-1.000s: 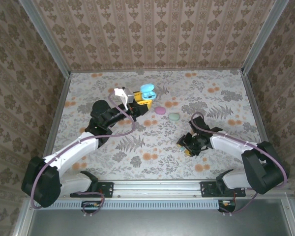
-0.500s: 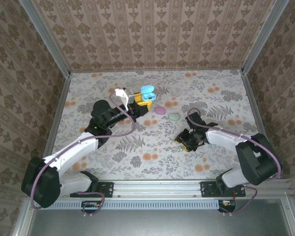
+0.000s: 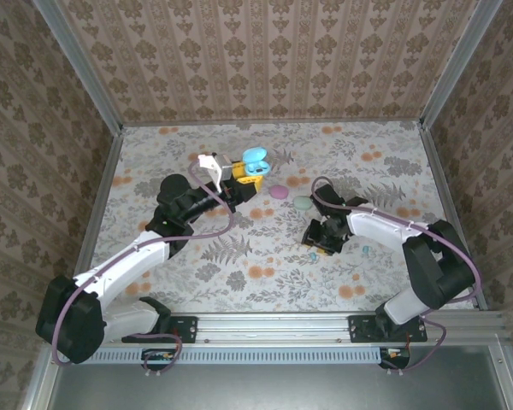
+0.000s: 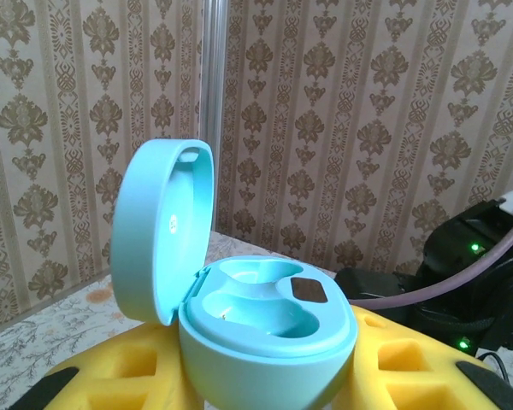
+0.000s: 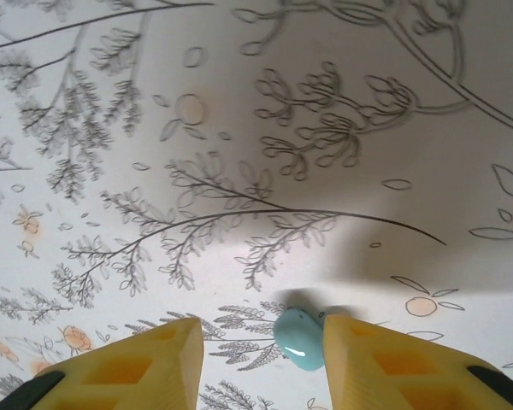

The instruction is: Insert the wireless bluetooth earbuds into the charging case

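Over the floral table (image 3: 197, 265), left gripper (image 3: 244, 175) clamps the open case (image 4: 265, 333); right gripper (image 5: 263, 342) stands parted around an earbud (image 5: 297, 340)

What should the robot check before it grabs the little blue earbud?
1. Case lid open: ok.
2. Left claw shut on case: ok.
3. Slots empty: ok, both look bare.
4. Earbud between right claw fingers: ok, it lies on the table, close to one finger.
5. Right claw open wide enough: ok.
6. Fingers low enough to pinch it: cannot tell.
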Motion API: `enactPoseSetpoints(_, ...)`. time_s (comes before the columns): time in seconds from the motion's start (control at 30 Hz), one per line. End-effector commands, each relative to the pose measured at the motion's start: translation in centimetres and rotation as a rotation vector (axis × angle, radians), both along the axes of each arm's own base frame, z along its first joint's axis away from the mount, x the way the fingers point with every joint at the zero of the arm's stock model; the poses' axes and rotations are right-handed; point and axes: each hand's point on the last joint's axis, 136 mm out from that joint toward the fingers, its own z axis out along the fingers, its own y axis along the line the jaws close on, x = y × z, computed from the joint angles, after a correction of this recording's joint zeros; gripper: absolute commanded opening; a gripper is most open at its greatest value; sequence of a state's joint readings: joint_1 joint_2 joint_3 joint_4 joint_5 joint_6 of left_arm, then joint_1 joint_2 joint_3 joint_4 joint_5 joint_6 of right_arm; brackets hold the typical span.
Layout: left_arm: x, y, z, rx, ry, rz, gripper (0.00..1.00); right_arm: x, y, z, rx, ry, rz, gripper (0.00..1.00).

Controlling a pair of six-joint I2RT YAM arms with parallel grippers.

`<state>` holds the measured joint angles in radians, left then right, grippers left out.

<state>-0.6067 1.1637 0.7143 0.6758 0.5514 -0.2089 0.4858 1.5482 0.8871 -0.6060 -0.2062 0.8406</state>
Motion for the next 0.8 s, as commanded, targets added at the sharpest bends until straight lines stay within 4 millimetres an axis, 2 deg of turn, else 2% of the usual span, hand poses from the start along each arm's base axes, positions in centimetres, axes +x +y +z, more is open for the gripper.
enactPoseSetpoints(0.0, -0.2, 0.6, 0.9, -0.01, -0.04, 0.016, 0.3, -0.8, -0.2, 0.1, -0.077, 0.02, 0.224, 0.44)
enactPoseSetpoints(0.33, -0.2, 0.9, 1.1, -0.007, -0.043, 0.03, 0.3, -1.8, 0.6, -0.6, -0.133, 0.115, 0.505, 0.4)
enactPoseSetpoints(0.47, -0.2, 1.0, 1.2, -0.005, -0.043, 0.034, 0.29, -1.7, -0.2, -0.6, -0.193, 0.131, 0.571, 0.4)
enactPoseSetpoints(0.77, -0.1, 1.0, 1.3, -0.004, -0.042, 0.036, 0.3, -1.2, -0.2, -0.8, -0.216, 0.129, 0.637, 0.39)
